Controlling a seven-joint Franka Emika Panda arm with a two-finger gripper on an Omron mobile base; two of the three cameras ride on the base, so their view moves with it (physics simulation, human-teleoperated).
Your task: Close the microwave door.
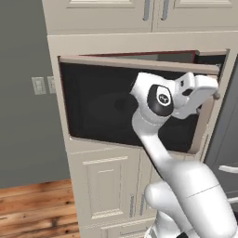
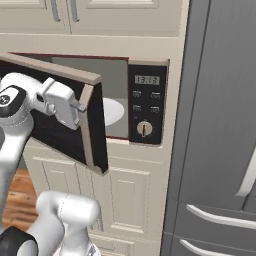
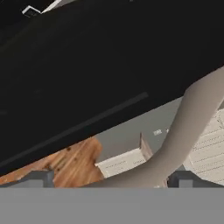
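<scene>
Against the half-open microwave door [image 1: 107,111], near its handle [image 3: 192,127], hand [image 1: 204,93] state indeterminate: push steadily toward the microwave [image 2: 145,107].

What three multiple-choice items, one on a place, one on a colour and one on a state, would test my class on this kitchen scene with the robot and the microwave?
1. Where is the control panel on the microwave?
A. right of the cavity
B. left of the cavity
C. above the cavity

2. What colour is the glass front of the microwave door?
A. white
B. red
C. black

3. How does the microwave door stand?
A. fully shut
B. partly open
C. taken off

Answers:
1 A: in the right base view the control panel with its display and knob sits right of the cavity of the microwave.
2 C: the microwave door shows glossy black glass in the left base view.
3 B: its free edge stands out from the cabinet, and the white plate shows behind it.
</scene>
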